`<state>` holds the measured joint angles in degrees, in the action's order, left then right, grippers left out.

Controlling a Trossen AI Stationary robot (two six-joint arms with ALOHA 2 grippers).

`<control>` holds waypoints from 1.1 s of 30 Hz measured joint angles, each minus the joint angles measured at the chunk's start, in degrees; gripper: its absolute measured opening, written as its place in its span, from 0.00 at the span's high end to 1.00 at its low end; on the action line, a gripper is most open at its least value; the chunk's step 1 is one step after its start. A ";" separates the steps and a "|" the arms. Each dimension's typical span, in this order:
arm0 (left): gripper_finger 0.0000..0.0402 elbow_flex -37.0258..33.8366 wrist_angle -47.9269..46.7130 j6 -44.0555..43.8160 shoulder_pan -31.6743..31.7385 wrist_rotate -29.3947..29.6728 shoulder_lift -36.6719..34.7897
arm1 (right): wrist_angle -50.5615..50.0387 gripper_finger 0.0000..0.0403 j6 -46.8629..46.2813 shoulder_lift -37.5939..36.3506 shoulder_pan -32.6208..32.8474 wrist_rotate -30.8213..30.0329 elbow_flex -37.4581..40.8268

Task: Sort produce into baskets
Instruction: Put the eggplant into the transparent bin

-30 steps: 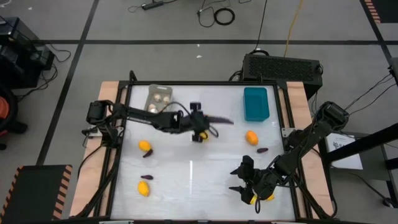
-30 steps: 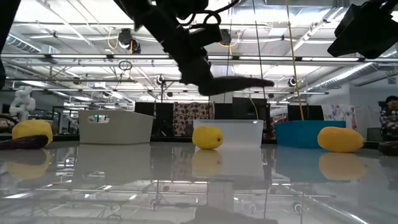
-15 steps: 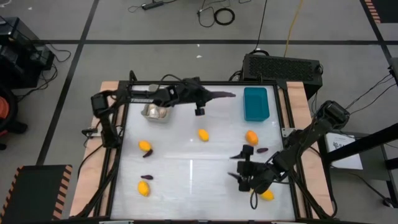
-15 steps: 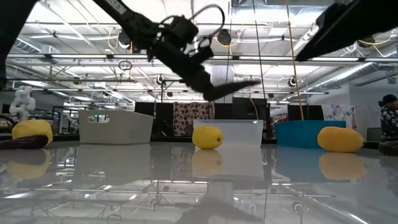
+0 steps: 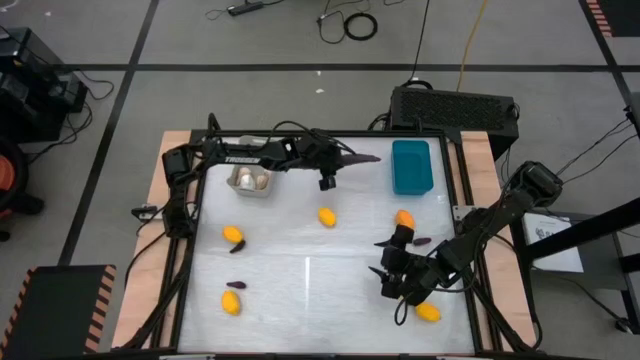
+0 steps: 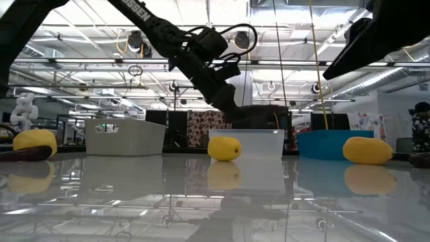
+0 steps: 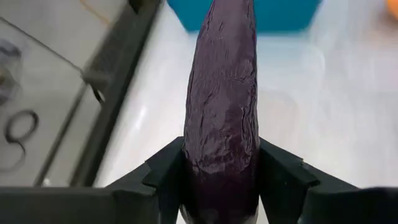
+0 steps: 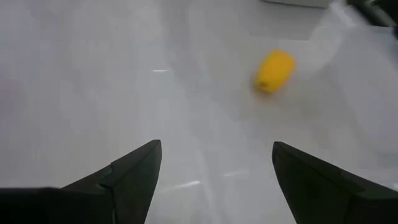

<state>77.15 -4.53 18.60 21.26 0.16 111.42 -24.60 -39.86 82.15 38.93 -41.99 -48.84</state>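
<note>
My left gripper (image 5: 336, 158) is shut on a slim dark purple eggplant (image 7: 224, 93) at the table's far side, above the clear basket (image 6: 245, 143), between the light grey basket (image 5: 250, 178) and the teal basket (image 5: 411, 166). The grey basket holds whitish mushrooms. My right gripper (image 5: 392, 270) is open and empty above the table's near right part. Yellow fruits lie on the table at the centre (image 5: 326, 216), right (image 5: 404, 219) and near right (image 5: 428, 312). My left gripper pinches one end of the eggplant (image 7: 219, 167) between its two fingers. The fingers reach about level from the table's left and lie along the eggplant. The rest sticks out ahead of the fingertips (image 5: 362, 156) toward the teal basket, lifted clear of table and baskets.
Two more yellow fruits (image 5: 233, 235) (image 5: 230, 302) and small purple pieces (image 5: 238, 247) (image 5: 237, 285) lie on the left half; one purple piece (image 5: 422, 241) lies at the right. A black vented box (image 5: 455, 105) stands beyond the far edge. The table's near middle (image 5: 310, 265) is bare.
My left gripper has carried the eggplant from above the table's middle toward the far edge and a little right, to a spot beside the teal basket, still shut on it. My right gripper has moved a little toward the far edge, away from the near-right yellow fruit.
</note>
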 joint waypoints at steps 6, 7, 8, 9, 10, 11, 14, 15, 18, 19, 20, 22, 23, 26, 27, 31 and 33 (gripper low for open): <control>0.46 0.63 -5.05 -2.15 -0.50 1.55 0.00 | 9.23 0.26 -0.04 0.00 -0.28 8.81 -0.02; 0.44 0.63 -5.49 -3.25 -0.42 1.78 0.00 | 10.15 0.26 -0.04 0.00 -0.28 10.26 -0.02; 0.43 0.63 -6.00 -3.96 -0.40 1.90 0.00 | 10.70 0.26 -0.04 0.00 -0.28 11.48 -0.02; 0.43 0.63 -6.33 -4.59 -0.34 1.97 0.00 | 10.97 0.26 -0.04 0.00 -0.26 12.29 -0.02; 0.42 0.63 -6.71 -4.77 -0.33 2.06 0.00 | 10.96 0.26 -0.04 0.00 -0.23 12.49 -0.02; 0.42 0.63 -7.06 -4.75 -0.37 2.06 0.00 | 10.92 0.26 -0.04 0.00 -0.21 12.44 -0.02; 0.42 0.63 -6.95 -4.72 -0.80 2.03 0.00 | 10.73 0.26 -0.04 0.00 -0.21 12.41 -0.02; 0.42 0.67 -7.06 -4.63 -0.91 2.02 -0.03 | 10.73 0.26 -0.04 0.00 -0.21 12.41 -0.02; 0.42 2.08 -8.94 -4.58 -1.22 2.00 -0.39 | 10.49 0.26 0.04 0.00 -0.21 12.42 -0.02; 0.42 3.20 -9.56 -4.59 -1.38 2.00 -0.50 | 10.47 0.26 0.04 0.00 -0.21 12.44 -0.02; 0.42 4.43 -10.93 -4.67 -1.50 2.00 -0.88 | 10.44 0.26 0.08 0.00 -0.21 12.44 -0.02; 0.42 7.21 -15.50 -4.77 -2.02 1.97 -1.62 | 10.24 0.26 0.30 0.00 -0.21 12.41 -0.02; 0.42 8.90 -17.73 -4.74 -2.40 1.95 -1.84 | 10.02 0.26 0.35 0.00 -0.21 12.37 -0.04; 0.42 13.74 -27.66 -4.77 -3.72 1.82 -2.82 | 9.67 0.26 0.17 0.00 -0.26 12.10 -0.04; 0.42 15.35 -30.50 -4.80 -4.26 1.80 -3.15 | 9.70 0.26 0.12 0.00 -0.26 12.10 -0.04; 0.42 20.64 -43.54 -10.13 -6.70 1.80 -5.18 | 9.66 0.26 -1.60 0.00 -0.26 12.06 -0.04; 0.42 21.82 -50.18 -14.39 -8.28 1.49 -6.01 | 9.66 0.26 -2.94 0.02 -0.26 12.04 -0.04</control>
<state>98.96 -54.72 4.21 12.98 1.65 105.40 -14.94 -42.79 82.17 38.68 -29.95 -48.88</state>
